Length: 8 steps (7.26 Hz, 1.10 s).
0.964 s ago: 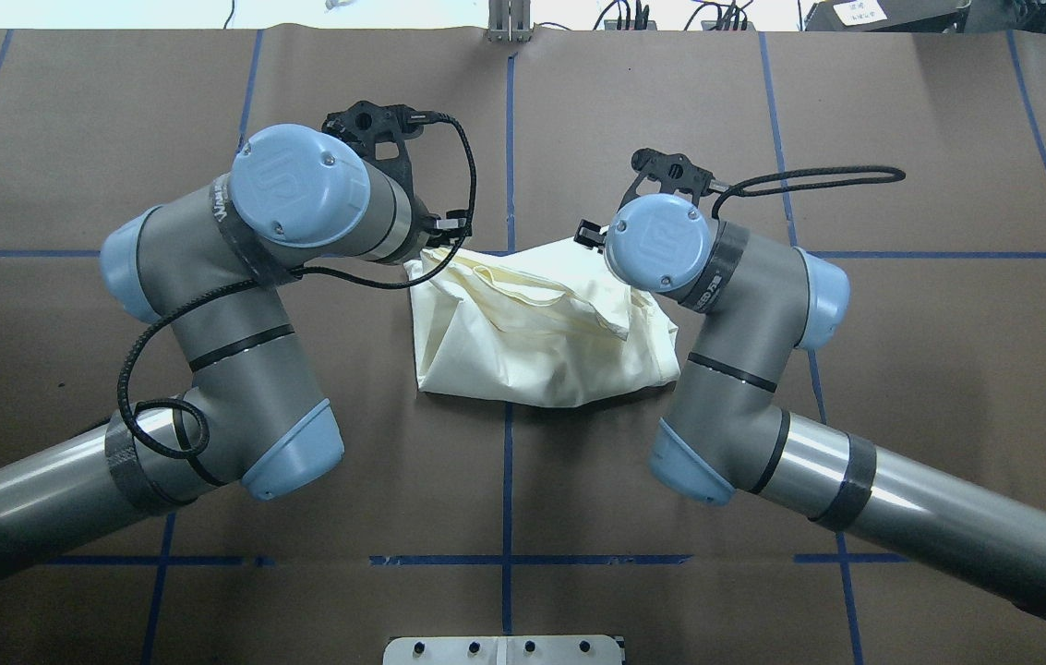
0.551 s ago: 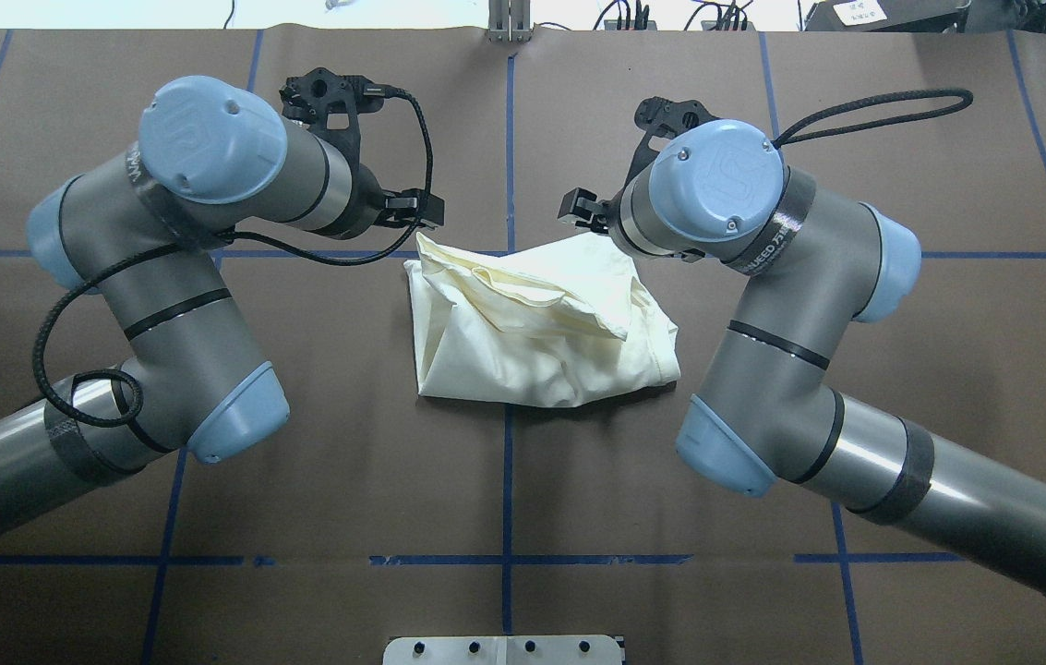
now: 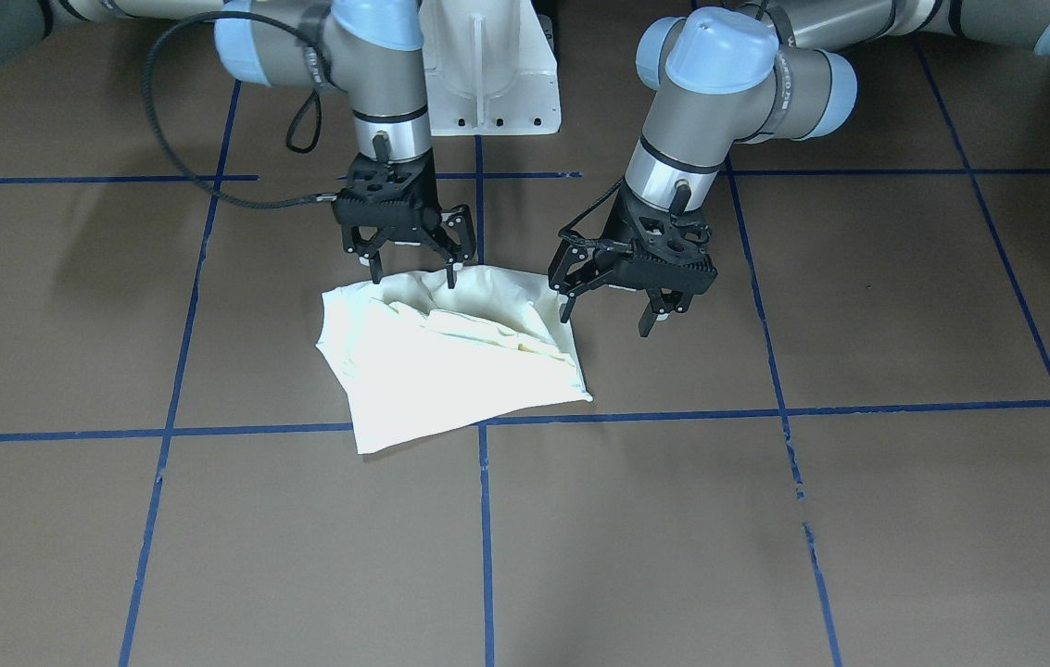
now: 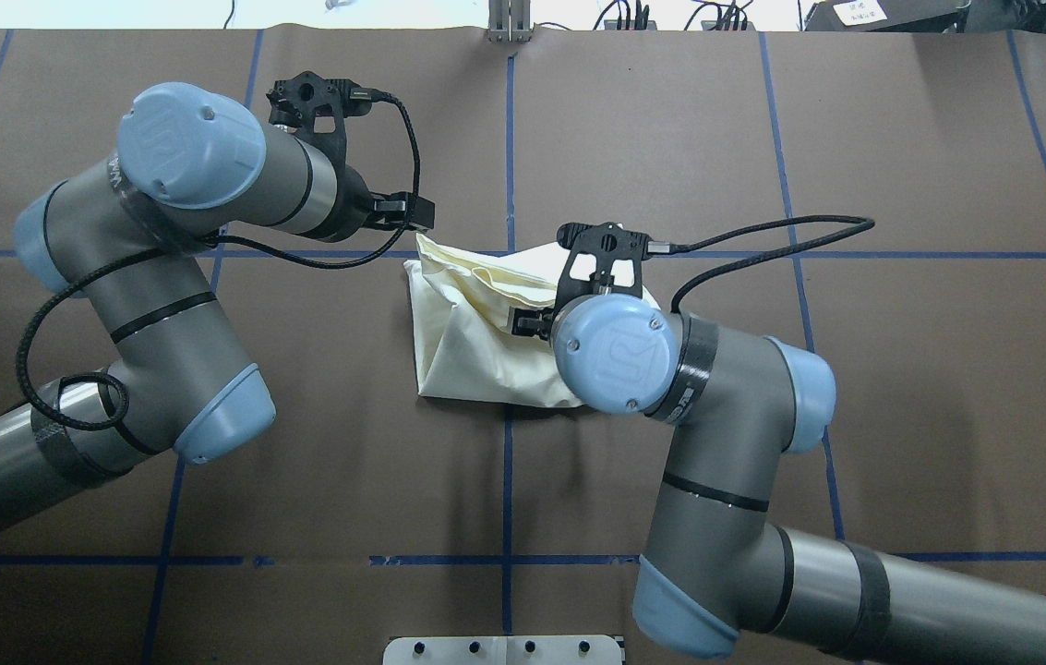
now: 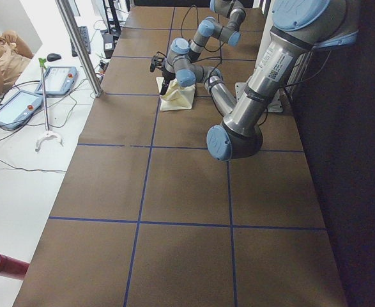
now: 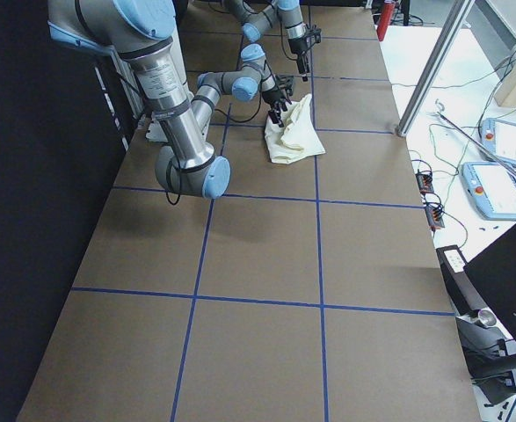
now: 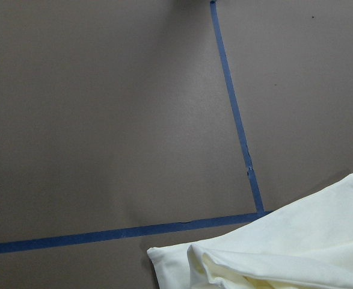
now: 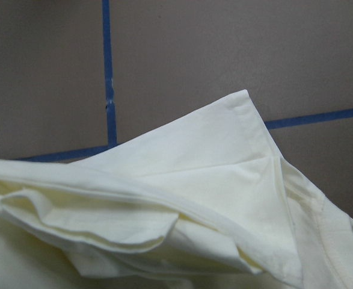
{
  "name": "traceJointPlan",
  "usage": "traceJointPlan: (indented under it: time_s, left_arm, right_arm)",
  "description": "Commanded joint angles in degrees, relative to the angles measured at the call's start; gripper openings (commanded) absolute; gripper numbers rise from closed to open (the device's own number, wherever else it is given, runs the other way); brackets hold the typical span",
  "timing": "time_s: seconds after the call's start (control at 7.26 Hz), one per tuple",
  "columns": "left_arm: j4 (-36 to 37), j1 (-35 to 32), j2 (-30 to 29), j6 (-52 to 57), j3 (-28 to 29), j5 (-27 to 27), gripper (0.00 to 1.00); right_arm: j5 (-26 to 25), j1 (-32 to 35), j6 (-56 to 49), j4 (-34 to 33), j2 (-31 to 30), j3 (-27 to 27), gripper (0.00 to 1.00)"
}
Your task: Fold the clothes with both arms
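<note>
One shirt point(image 4: 467, 351), plain side up, at table point(image 4: 855, 416) centre. It's roughly bundled, with loose layers along its 12 o'clock edge in the overhead view. I'd call it partway: needs tidying and a final fold. Two arms, two grippers. Left gripper point(image 3: 608, 313): fingers apart, empty, off the shirt's 10 o'clock corner. Right gripper point(image 3: 411, 275): fingers apart over the shirt, holding nothing I can see.

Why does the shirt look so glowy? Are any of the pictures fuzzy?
Front-facing view: the shirt glows almost white, its middle folds are washed out, and soft arm shadows lie on the table. Overhead view: shiny streaks of glare run along the right arm tube. Right wrist view: the folds show clearly, only a little soft up close. Nothing is badly blurred.
</note>
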Motion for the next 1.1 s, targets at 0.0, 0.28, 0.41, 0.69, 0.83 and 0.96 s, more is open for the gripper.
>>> traceJointPlan:
  time_s: [0.0,0.28,0.41,0.69,0.83,0.96]
  left_arm:
    - [-0.03,-0.03,0.03,-0.08,0.00,-0.03,1.00]
    - [-0.03,-0.03,0.03,-0.09,0.00,-0.03,1.00]
    - [-0.03,-0.03,0.03,-0.17,0.00,-0.03,1.00]
    - [-0.03,-0.03,0.03,-0.26,-0.18,-0.03,1.00]
    - [0.06,-0.03,0.12,-0.44,-0.53,-0.03,1.00]
    - [0.15,-0.03,0.12,-0.52,-0.97,-0.03,1.00]
  right_arm:
    - [-5.41,-2.58,-2.60,-0.59,0.80,-4.98,1.00]
    - [-6.56,-2.58,-3.66,-0.32,3.34,-9.82,1.00]
    - [-6.56,-2.58,-3.75,-0.15,3.96,-10.54,1.00]
    - [-7.26,-0.66,-4.45,-0.15,4.40,-11.85,1.00]
    - [-7.35,1.36,-4.54,-0.06,5.45,-14.38,1.00]
    - [-7.53,4.25,-4.71,1.25,7.03,-18.06,1.00]
